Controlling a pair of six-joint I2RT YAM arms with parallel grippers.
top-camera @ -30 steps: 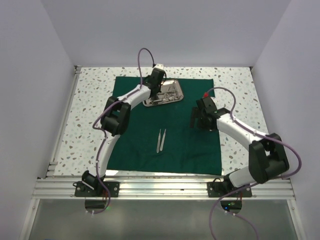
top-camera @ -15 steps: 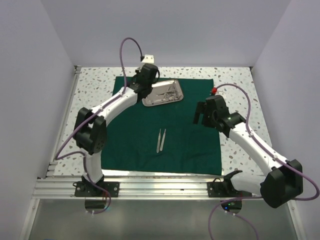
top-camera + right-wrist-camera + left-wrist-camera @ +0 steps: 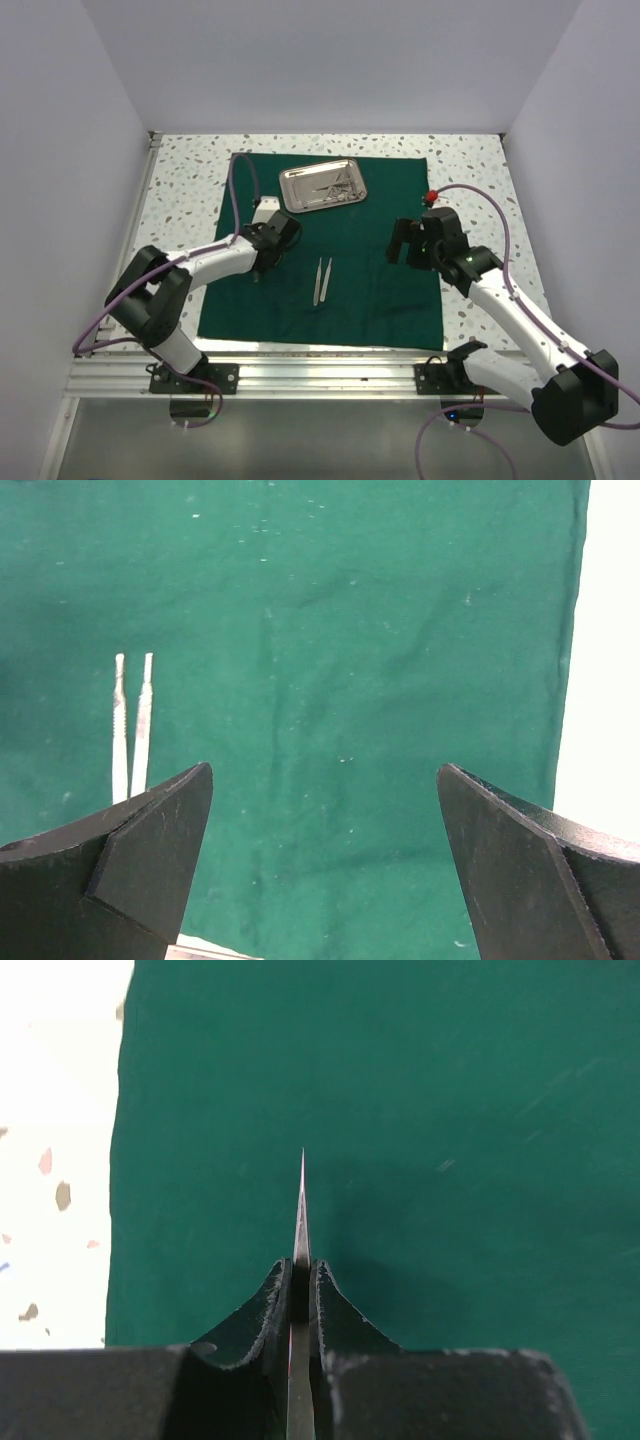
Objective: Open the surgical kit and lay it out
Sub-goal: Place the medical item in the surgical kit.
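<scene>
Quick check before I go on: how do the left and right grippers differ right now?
The left gripper is shut on a thin, pointed silver instrument; the right gripper is wide open and empty. The left gripper sits over the left part of the green cloth, the right gripper over its right part. Both are above the cloth, on the near side of the steel tray.

A robotics lab test cell: plain pale walls (image 3: 330,60) box in the speckled table (image 3: 185,170) on three sides, and along the table's near edge an aluminium rail (image 3: 330,378) carries the bolted bases (image 3: 192,377) of two white, cable-trailing robot arms (image 3: 510,310).
</scene>
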